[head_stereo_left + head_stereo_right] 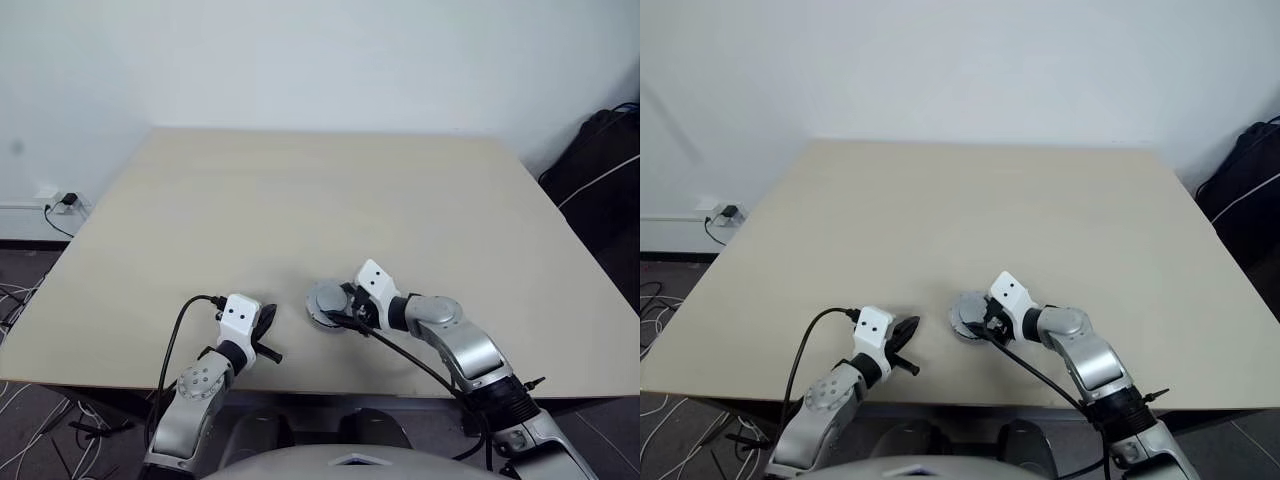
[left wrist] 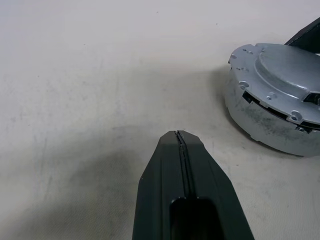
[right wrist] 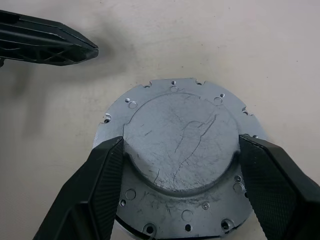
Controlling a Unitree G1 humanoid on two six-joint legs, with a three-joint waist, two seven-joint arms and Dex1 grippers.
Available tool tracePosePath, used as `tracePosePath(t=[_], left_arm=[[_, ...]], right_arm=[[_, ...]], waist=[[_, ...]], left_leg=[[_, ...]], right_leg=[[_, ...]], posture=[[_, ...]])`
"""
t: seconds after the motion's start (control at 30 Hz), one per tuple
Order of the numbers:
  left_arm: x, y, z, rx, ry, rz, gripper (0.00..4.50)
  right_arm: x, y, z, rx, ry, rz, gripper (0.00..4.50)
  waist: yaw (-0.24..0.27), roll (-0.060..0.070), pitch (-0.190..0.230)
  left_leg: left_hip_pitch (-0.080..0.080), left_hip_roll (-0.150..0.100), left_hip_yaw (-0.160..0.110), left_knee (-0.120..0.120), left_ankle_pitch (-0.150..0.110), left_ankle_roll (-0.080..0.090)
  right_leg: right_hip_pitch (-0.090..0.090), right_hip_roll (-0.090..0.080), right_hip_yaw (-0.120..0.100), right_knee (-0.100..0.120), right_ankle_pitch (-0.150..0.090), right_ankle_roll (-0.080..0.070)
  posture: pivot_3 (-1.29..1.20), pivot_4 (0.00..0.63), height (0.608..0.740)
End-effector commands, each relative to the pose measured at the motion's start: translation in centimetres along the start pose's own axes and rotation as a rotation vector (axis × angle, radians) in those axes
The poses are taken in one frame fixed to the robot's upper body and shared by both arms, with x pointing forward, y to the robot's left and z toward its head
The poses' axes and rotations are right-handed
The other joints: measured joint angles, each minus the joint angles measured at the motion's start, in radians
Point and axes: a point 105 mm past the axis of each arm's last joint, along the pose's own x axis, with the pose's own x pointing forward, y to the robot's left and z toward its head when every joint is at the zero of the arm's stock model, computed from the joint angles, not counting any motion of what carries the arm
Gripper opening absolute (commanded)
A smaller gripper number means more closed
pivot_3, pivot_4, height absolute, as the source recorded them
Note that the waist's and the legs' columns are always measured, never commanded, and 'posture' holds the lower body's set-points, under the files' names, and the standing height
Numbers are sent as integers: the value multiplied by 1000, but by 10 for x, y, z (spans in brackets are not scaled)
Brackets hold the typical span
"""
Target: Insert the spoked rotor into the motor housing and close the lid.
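left eye view: the lid [image 1: 325, 299] is sitting low and near the centre line of the frame, on the near part of the table [image 1: 330, 200]. its plain silver face is turned up and it appears to be resting on a thicker round body, which i am taking to be the motor housing; no windings are showing. the spoked rotor is presumably already inside, though that cannot be confirmed. the right gripper [image 1: 345, 312] is reaching in from the lower right, its jaws spread around the lid. the left gripper [image 1: 266, 325] is waiting at lower left, near the stack but apart from it.

right eye view: the pale tabletop is bare apart from the stack. a white wall is standing behind it, a wall socket [image 1: 728, 212] with cables at the left edge, a dark bag [image 1: 1248, 190] at the right edge.

left wrist view: the left jaws are pressed together, holding nothing. the stack is lying at the upper right, the lid seated with a thin dark seam beneath its rim.

right wrist view: the two right fingers [image 3: 85, 200] are flanking the raised centre of the lid, at or just beside its edges; contact cannot be told. judgement: closing is nearly complete; only final seating and withdrawal are remaining.
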Motion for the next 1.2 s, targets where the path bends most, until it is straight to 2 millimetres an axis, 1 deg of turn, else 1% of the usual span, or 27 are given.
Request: tracePosePath(t=[0.03, 0.23, 0.47, 0.9, 1.1, 1.2], left_arm=[[0, -1, 15, 19, -50, -3, 0], [0, -2, 14, 16, -51, -2, 0], [0, -2, 14, 13, -51, 1, 0], [0, -2, 14, 13, -50, -1, 0], [0, -2, 14, 13, -49, -1, 0], [0, -2, 14, 13, -49, -2, 0]], right_arm=[[-4, -5, 8, -26, -4, -13, 3164], [-6, -5, 6, -35, 22, 0, 3164], [-10, -7, -2, -67, 79, 17, 3164], [-8, -8, -2, -79, 92, 7, 3164], [-7, -9, -10, -76, 156, -8, 3164], [-6, -10, -11, -70, 167, -13, 3164]], waist=[[0, 0, 0], [1, 1, -1], [4, 2, -2], [11, 2, -2], [11, 2, -7], [11, 2, -10]], left_leg=[[0, 0, 0, 0, 0, 0], [0, 0, 0, 0, 0, 0], [0, 0, 0, 0, 0, 0], [0, 0, 0, 0, 0, 0], [0, 0, 0, 0, 0, 0], [0, 0, 0, 0, 0, 0]], right_leg=[[0, 0, 0, 0, 0, 0], [0, 0, 0, 0, 0, 0], [0, -1, 0, 0, 0, 0], [0, -1, 0, 0, 0, 0], [0, -1, 0, 0, 0, 0], [0, -1, 0, 0, 0, 0]], posture=[[0, 0, 740], [0, 0, 740], [0, 0, 740], [0, 0, 740], [0, 0, 740], [0, 0, 740]])
